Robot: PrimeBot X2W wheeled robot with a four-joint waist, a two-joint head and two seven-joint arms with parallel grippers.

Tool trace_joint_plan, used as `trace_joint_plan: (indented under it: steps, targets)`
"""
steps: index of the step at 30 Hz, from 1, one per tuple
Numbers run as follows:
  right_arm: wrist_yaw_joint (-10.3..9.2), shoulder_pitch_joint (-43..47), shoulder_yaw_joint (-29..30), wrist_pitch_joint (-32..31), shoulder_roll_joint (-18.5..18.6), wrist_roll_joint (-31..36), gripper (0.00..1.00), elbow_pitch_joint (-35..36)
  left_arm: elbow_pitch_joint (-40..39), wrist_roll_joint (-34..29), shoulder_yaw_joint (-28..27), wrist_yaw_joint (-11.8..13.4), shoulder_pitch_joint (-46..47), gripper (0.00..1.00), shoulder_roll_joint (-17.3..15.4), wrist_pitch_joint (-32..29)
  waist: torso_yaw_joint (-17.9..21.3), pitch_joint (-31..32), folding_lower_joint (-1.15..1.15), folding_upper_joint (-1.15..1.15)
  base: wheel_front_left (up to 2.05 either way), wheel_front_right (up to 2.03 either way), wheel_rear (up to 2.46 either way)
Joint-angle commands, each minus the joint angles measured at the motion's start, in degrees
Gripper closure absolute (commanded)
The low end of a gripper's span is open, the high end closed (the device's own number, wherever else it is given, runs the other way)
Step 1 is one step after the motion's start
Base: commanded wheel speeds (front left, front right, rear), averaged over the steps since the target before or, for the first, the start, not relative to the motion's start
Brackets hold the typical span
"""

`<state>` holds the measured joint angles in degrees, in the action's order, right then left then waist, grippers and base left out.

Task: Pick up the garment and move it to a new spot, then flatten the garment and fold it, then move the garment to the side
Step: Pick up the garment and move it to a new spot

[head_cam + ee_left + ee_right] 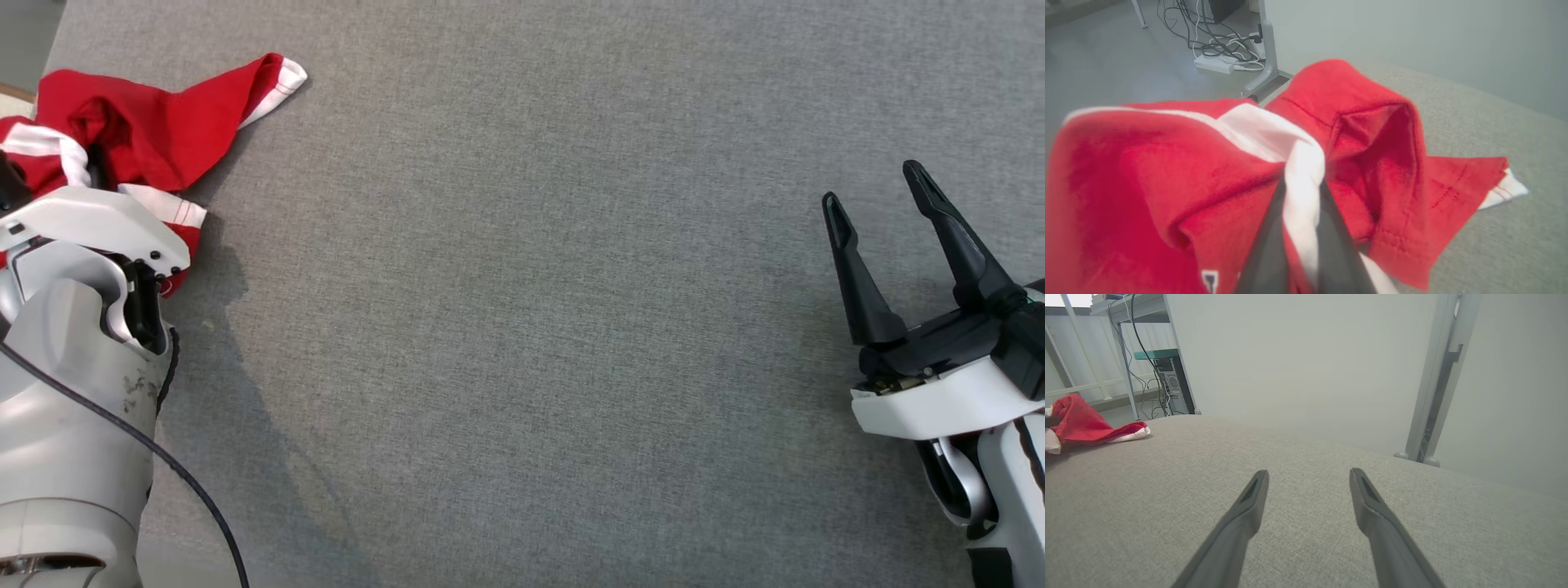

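- Left gripper (1303,179): the two dark fingers are closing tightly on a white band (1302,196) of the garment. The band is running between them toward six o'clock in the left wrist view.
- Garment (1167,175): the red cloth with white trim is bunching up around the left gripper's fingers, with folds rising at nine o'clock and at one o'clock of the grip.
- In the head view the garment (155,122) is lying crumpled at about ten o'clock on the grey fabric surface (522,327). The left arm's pale wrist is covering its near edge.
- One white-edged corner (282,77) is reaching out from the heap toward two o'clock and lying flat on the surface.
- Right gripper (872,184): the fingers are standing wide apart and holding nothing. It is sitting at about four o'clock in the head view, with its tips pointing toward eleven o'clock, well apart from the garment.
- In the right wrist view the right gripper (1309,474) is facing bare grey fabric, and the garment (1081,424) is showing at nine o'clock.
- Beyond the surface, cables (1216,45) are trailing on the floor at eleven o'clock of the left wrist view.
- A computer tower (1173,390) is standing at ten o'clock of the right wrist view.
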<state>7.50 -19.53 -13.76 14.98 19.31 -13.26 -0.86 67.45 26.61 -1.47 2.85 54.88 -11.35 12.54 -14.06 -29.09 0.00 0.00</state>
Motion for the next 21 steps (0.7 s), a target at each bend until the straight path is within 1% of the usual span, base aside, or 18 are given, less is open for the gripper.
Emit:
trace_joint_plan:
  steps: [1,5,8,13,16,19,20,21]
  targets:
    - [0.0,-0.61,0.17,0.27,-0.26,-0.28,0.0,-0.09,-0.65,-0.31,-0.05,-0.27,-0.47,1.0,-0.52,1.07,0.53,0.56,0.0,0.0,0.0,0.0,0.0]
    - [0.0,-0.51,0.81,0.27,-1.64,-0.37,0.0,-0.32,-4.97,-1.48,-0.5,0.38,-2.55,1.0,-1.04,2.64,1.59,2.05,0.0,0.0,0.0,0.0,0.0]
    - [0.0,0.24,1.29,0.27,-2.73,-0.34,0.0,-0.42,-13.74,-3.53,-1.93,1.83,-5.92,1.0,-1.33,2.71,2.56,3.65,0.0,0.0,0.0,0.0,0.0]
    - [0.0,1.8,2.01,0.28,-4.63,-0.47,0.0,-0.85,-27.4,-7.11,-4.2,3.2,-13.36,1.0,0.37,2.7,4.77,7.51,0.0,0.0,0.0,0.0,0.0]
    - [0.0,2.7,2.8,0.28,-5.63,-0.59,0.0,-0.97,-33.19,-9.0,-4.43,2.78,-17.24,1.0,1.06,2.71,6.35,9.87,0.0,0.0,0.0,0.0,0.0]
    - [0.0,3.74,3.59,0.27,-6.43,-0.72,0.0,-0.93,-37.34,-10.66,-3.75,2.2,-20.02,1.0,1.96,2.7,8.14,12.12,0.0,0.0,0.0,0.0,0.0]
    - [0.0,3.88,3.67,0.27,-6.77,-0.72,0.0,-0.97,-38.66,-11.14,-3.54,2.28,-20.71,1.0,2.04,2.7,8.85,12.79,0.0,0.0,0.0,0.0,0.0]
    - [0.0,3.98,3.94,0.28,-7.04,-0.74,0.0,-0.86,-39.5,-11.44,-3.38,1.81,-21.17,1.0,1.71,2.71,9.51,13.28,0.0,0.0,0.0,0.0,0.0]
